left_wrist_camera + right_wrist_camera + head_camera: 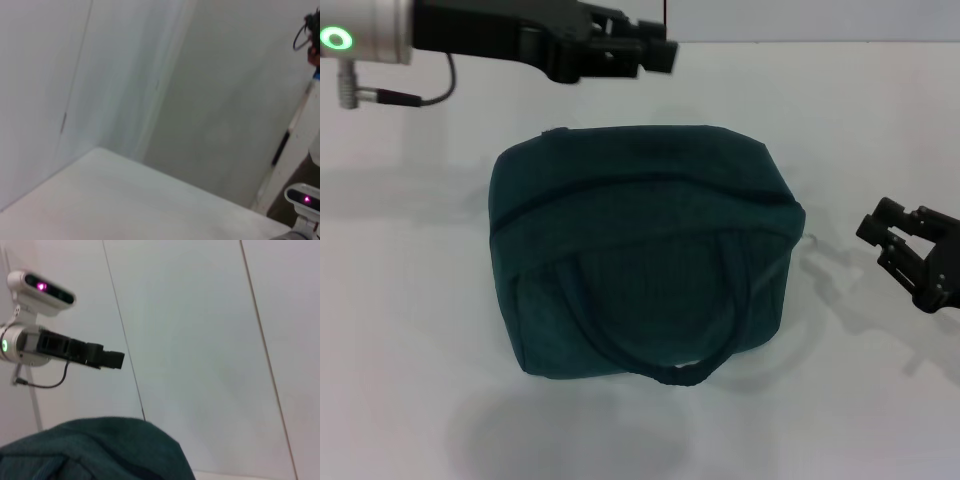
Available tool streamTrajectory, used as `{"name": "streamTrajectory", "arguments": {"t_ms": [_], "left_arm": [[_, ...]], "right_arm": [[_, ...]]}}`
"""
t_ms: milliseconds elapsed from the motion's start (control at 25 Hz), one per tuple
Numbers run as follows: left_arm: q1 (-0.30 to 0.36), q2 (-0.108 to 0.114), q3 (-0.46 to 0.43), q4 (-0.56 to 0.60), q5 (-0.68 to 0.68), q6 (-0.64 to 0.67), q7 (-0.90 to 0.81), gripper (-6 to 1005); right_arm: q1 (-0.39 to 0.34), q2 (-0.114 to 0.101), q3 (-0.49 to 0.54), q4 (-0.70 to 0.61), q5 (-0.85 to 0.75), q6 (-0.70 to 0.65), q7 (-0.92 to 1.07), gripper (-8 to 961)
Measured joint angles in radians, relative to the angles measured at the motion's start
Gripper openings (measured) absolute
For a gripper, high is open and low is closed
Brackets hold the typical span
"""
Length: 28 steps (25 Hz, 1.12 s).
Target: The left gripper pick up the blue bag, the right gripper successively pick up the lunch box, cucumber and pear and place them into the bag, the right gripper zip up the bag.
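Handles toward the camera, the blue bag (645, 255) sat on the white table (410, 330), its zipper apparently closed, and no lunch box, cucumber or pear showed, so the packing and zipping looked finished. Beyond the bag hung the left gripper (655, 45), whose finger state I could not tell; the right gripper (895, 235) waited beside the bag, fingers apart, holding nothing
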Motion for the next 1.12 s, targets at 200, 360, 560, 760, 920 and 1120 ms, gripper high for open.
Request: {"name": "streamTrajectory", "arguments": {"t_ms": [200,360,560,760,920,1120], "left_arm": [[0.044,-0.002,-0.052,0.000,-0.028,0.045,0.034,339],[0.102,-0.002,-0.097,0.000,-0.060,0.111,0.074,337],[0.161,0.001,-0.107,-0.001,-0.102,0.177,0.109,337],[0.219,-0.008,-0.109,-0.005,-0.129,0.197,0.129,338],[0.278,-0.027,-0.109,-0.007,-0.152,0.218,0.200,433],[0.339,-0.043,-0.105,-0.010,-0.179,0.249,0.250,612]], "right_arm": [[0.006,-0.003,0.023,0.007,0.006,0.000,0.026,332],[0.014,-0.015,0.074,-0.021,0.001,-0.099,0.056,413],[0.076,-0.070,0.073,-0.074,-0.029,-0.249,0.216,510],[0.162,-0.092,0.075,-0.190,-0.150,-0.320,0.381,657],[0.225,-0.085,0.078,-0.270,-0.255,-0.306,0.504,723],[0.295,-0.076,0.078,-0.283,-0.342,-0.278,0.570,726]]}}
